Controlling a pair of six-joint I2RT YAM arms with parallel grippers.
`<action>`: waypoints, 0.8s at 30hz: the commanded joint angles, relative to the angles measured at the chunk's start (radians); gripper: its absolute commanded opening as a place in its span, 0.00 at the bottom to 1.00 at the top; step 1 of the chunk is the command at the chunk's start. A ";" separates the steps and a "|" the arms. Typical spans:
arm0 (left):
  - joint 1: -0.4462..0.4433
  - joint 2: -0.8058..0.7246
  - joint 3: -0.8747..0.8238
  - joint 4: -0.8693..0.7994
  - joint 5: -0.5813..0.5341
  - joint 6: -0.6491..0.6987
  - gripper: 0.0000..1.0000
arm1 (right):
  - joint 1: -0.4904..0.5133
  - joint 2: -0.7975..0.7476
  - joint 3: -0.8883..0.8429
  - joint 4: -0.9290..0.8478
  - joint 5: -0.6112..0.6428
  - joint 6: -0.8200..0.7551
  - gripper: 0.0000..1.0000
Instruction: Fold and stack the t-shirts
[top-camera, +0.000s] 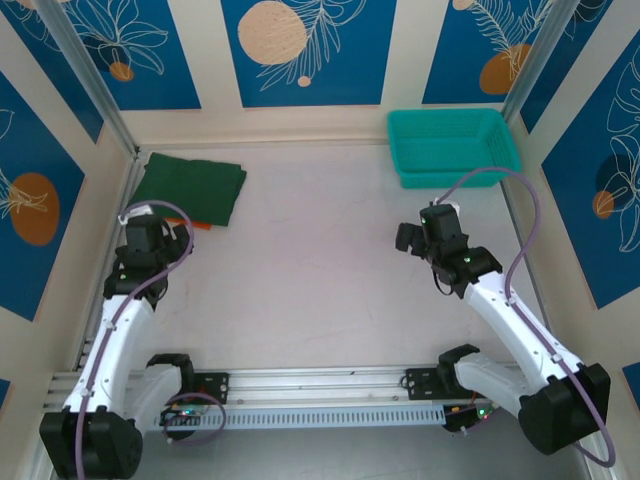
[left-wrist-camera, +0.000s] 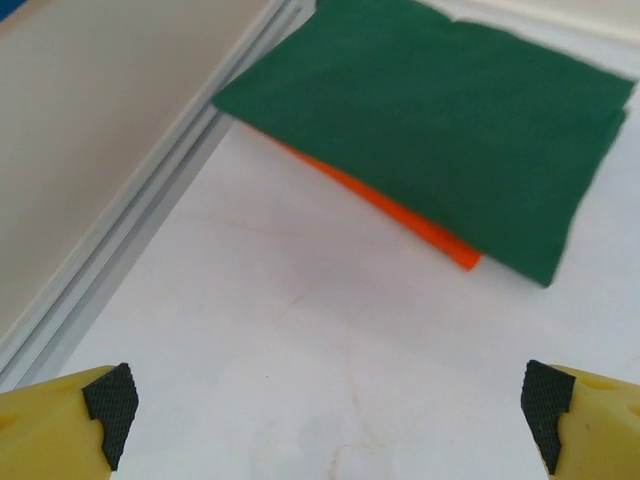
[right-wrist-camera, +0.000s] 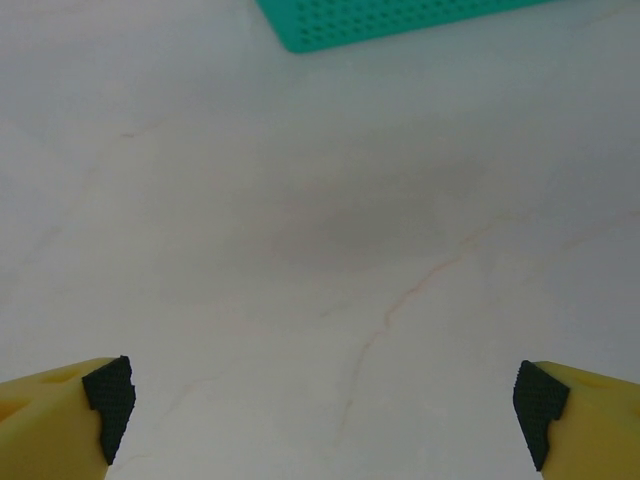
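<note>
Pale marbled surface (top-camera: 320, 270), walled on the left, right and far sides by panels with a blue leaf print. The middle is wide open, bare from the arm bases to the far wall, so there is plenty of room to move. An aluminium rail (left-wrist-camera: 150, 210) runs along the left edge.

Teal mesh basket (top-camera: 452, 145) in the far right corner, its right side close to the right wall. Its near edge shows at the top of the right wrist view.

Green t-shirt (top-camera: 190, 188) in the far left corner, folded flat into a rectangle. Its left edge is just beside the rail, and its edges look neat and straight in the left wrist view.

Orange t-shirt (left-wrist-camera: 400, 215) lies under the green one, also folded. Just a thin strip of it sticks out along the green shirt's near edge. The two are stacked and touching.

Left hand (left-wrist-camera: 325, 405) is near the stack's near edge, over bare surface. Its fingers are spread wide with nothing between the black pads (left-wrist-camera: 110, 400), and it is apart from both shirts.

Right hand (right-wrist-camera: 325, 400) is on the right side, near the basket but apart from it, over bare surface. Its fingers are spread wide and it grips nothing.
</note>
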 joint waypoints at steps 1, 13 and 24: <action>0.005 -0.030 -0.099 0.033 -0.042 0.011 1.00 | -0.070 -0.015 -0.063 0.077 0.005 -0.040 0.99; 0.013 -0.123 -0.385 0.338 -0.071 0.058 1.00 | -0.318 -0.257 -0.393 0.332 -0.404 -0.246 0.99; 0.014 0.181 -0.393 0.730 0.109 0.155 1.00 | -0.332 0.011 -0.481 0.801 -0.348 -0.262 0.99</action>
